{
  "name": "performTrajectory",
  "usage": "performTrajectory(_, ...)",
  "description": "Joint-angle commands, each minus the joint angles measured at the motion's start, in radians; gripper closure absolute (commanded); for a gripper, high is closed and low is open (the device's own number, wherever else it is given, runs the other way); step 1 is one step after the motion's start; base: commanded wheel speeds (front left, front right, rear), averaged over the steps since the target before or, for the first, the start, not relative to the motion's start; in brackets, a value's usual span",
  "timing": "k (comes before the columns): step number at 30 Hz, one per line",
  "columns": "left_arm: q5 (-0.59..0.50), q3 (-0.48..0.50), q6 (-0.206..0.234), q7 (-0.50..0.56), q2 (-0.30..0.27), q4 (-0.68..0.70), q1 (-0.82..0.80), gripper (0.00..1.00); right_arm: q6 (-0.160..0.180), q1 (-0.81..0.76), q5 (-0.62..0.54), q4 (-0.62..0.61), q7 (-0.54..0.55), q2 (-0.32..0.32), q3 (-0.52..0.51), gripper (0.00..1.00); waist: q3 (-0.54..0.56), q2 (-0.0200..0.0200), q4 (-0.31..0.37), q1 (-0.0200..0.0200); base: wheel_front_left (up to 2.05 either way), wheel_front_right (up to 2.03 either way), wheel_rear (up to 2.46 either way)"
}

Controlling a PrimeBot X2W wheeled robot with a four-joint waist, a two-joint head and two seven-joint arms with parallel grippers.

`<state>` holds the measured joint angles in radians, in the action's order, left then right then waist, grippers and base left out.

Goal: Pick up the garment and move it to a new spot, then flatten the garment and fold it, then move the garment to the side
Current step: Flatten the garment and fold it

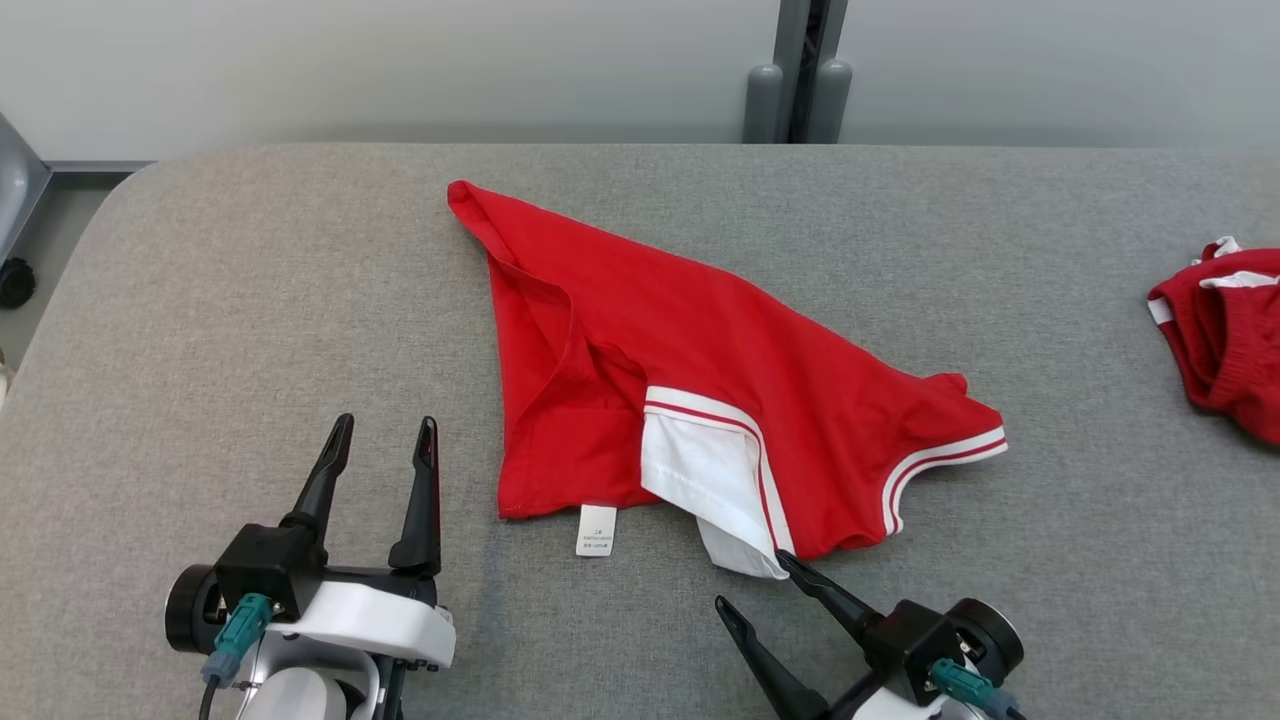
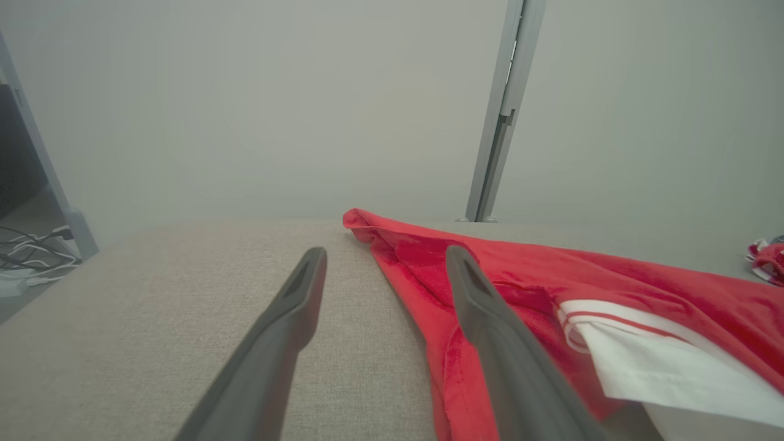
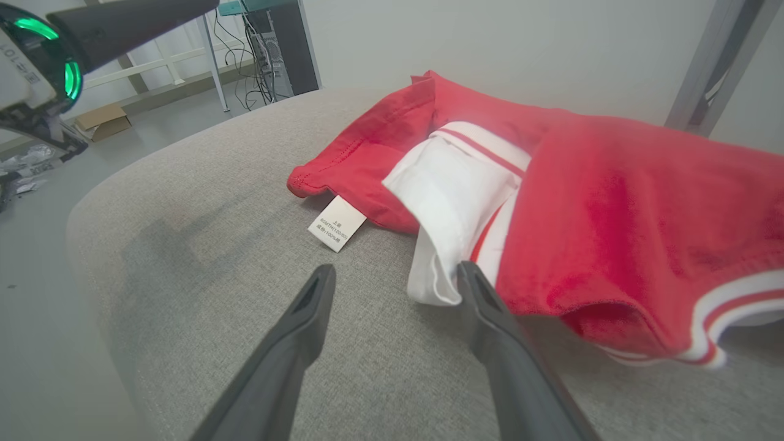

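Crumpled red cotton garment (image 1: pixel 700 370), white striped trim, lies mid grey fabric desk (image 1: pixel 250 300). Fingers of left gripper (image 1: pixel 387 422) and right gripper (image 1: pixel 752 580) spread, empty, near its front edge. Pick-up step seemingly pending; next: pinch hem, lift.

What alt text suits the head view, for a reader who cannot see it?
A crumpled red garment with white trim lies on a grey table. The open left gripper and open right gripper point toward its near edge. A second garment, also red, lies far right.
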<state>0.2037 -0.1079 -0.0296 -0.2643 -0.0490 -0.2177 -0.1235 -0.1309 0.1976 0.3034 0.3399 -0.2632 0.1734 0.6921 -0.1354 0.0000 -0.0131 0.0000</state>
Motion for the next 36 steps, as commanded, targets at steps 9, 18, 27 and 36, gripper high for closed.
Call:
performTrajectory(9,0.008,-0.007,-0.001,-0.001,-0.003,-0.005,-0.024,0.00,0.000,0.027,0.020,0.038,0.000,-0.013,-0.020,0.00,-0.029,0.0000,-0.026,0.0000,0.00,0.00,0.00)
performTrajectory(18,0.006,-0.014,0.000,-0.001,-0.003,-0.007,-0.035,0.00,0.000,0.049,0.041,0.061,0.000,-0.016,-0.012,1.00,-0.044,0.0000,-0.032,0.0000,0.00,0.00,0.00)
performTrajectory(27,0.006,-0.016,0.003,-0.001,-0.003,-0.019,-0.019,0.00,0.000,0.048,0.045,0.016,0.000,0.002,-0.034,1.00,-0.015,0.0000,-0.027,0.0000,0.00,0.00,0.00)
performTrajectory(36,0.020,-0.031,0.007,-0.001,-0.003,-0.022,0.014,0.00,0.000,0.124,0.026,-0.047,0.000,0.113,-0.127,1.00,0.035,0.0000,-0.024,0.0000,0.00,0.00,0.00)
